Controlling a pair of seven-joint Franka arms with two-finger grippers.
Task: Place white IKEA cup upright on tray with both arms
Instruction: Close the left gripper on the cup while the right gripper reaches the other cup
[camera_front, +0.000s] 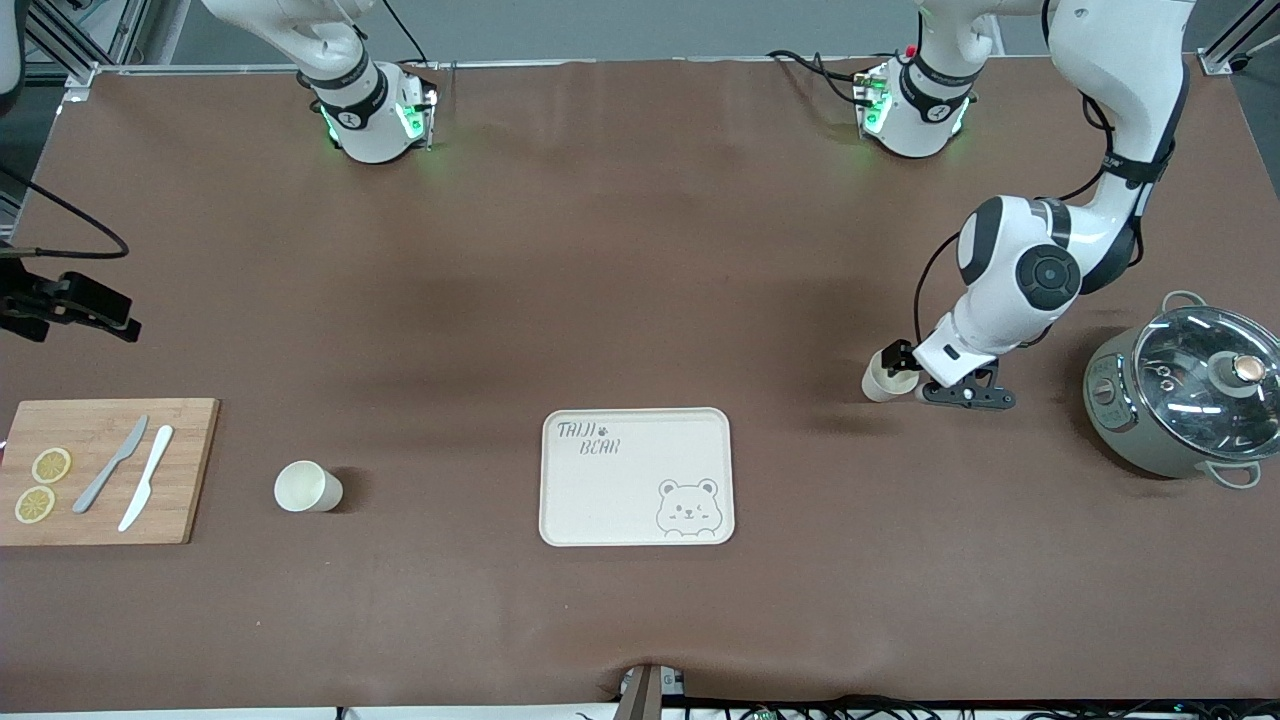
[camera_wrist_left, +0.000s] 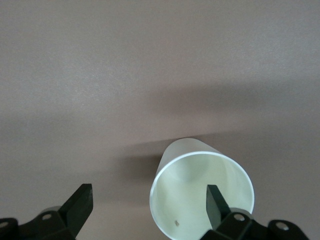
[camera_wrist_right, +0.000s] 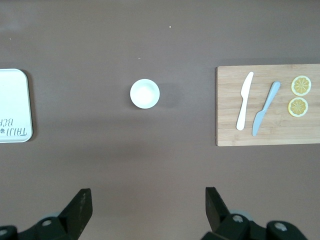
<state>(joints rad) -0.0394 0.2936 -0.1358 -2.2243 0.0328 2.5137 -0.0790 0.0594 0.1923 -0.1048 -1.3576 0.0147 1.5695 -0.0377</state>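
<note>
The left tool (camera_front: 915, 388) is sitting wide open at a light, stiff, slippery cup (camera_front: 886, 378), likely best pinched by its rim.

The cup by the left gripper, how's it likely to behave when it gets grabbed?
The cup looks thin-walled and rigid, so probably light and easily nudged. Its smooth glossy wall may slip between the fingers. The open left gripper has one finger inside the rim, so a rim pinch could tilt it.
</note>
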